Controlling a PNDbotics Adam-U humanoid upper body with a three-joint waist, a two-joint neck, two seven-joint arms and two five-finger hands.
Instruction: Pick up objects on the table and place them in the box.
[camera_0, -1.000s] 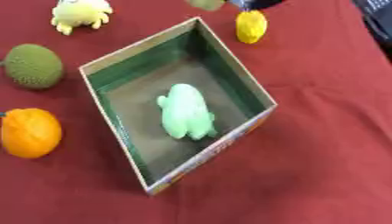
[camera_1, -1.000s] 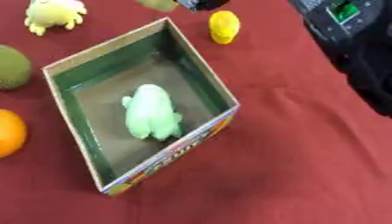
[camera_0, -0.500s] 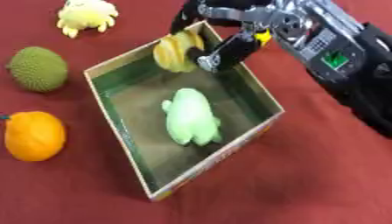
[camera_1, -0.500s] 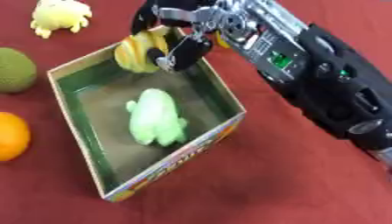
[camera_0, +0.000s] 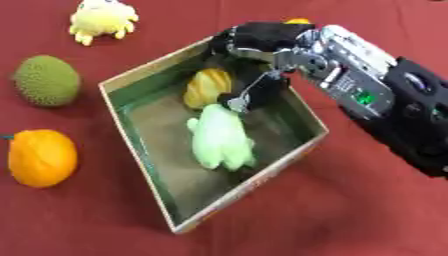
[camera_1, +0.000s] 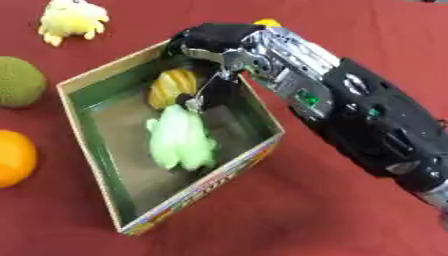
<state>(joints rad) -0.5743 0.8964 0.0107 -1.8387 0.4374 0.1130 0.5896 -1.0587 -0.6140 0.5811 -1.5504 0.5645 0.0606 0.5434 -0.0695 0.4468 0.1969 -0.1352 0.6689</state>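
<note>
An open cardboard box (camera_0: 131, 145) with a green inside stands on the red cloth. In it lie a light green plush (camera_0: 220, 137) and, at the far corner, a yellow ribbed bread roll. My right hand (camera_0: 262, 40) reaches over the box's far rim from the right, its fingers spread above the roll. The thumb (camera_0: 241, 97) points down beside the roll and looks to be just touching its right side. A gap shows between the roll and the fingers. The left hand shows in neither view.
Left of the box lie a yellow plush toy (camera_0: 102, 20), a spiky green fruit (camera_0: 46, 80) and an orange (camera_0: 41, 157). A small yellow bit (camera_1: 267, 22) peeks out behind the hand. My right forearm (camera_1: 367, 115) crosses the cloth at the right.
The right hand came in with the yellow bread roll, carried it over the rim and lowered it. The roll now lies inside the box and the fingers have opened off it.
</note>
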